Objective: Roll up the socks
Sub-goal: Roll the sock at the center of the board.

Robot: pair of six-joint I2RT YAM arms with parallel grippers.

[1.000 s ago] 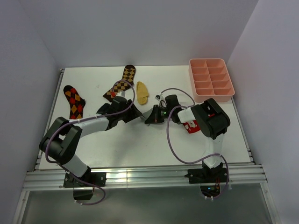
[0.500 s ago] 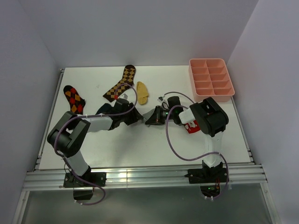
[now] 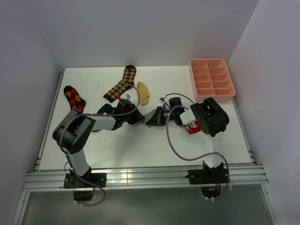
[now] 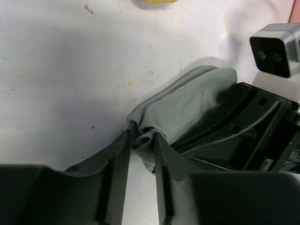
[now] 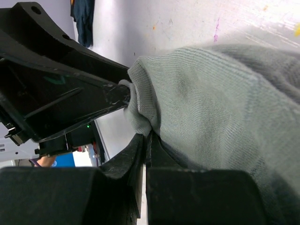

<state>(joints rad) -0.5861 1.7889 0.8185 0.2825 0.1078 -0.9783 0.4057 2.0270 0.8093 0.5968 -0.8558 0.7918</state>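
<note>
With the left end effector (image 4: 141,137) and right end effector (image 5: 146,137) both clamped on the grey sock (image 4: 187,105), opposing pulls risked slipping its thin fold free.

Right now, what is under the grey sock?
The table shows around the grey sock; the left gripper pinches one end, the right gripper the same end. What lies beneath the fabric is covered.

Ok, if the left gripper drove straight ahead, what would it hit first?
The grey sock pinched in the left gripper, then likely the right gripper directly behind it, gripping the same sock.
</note>
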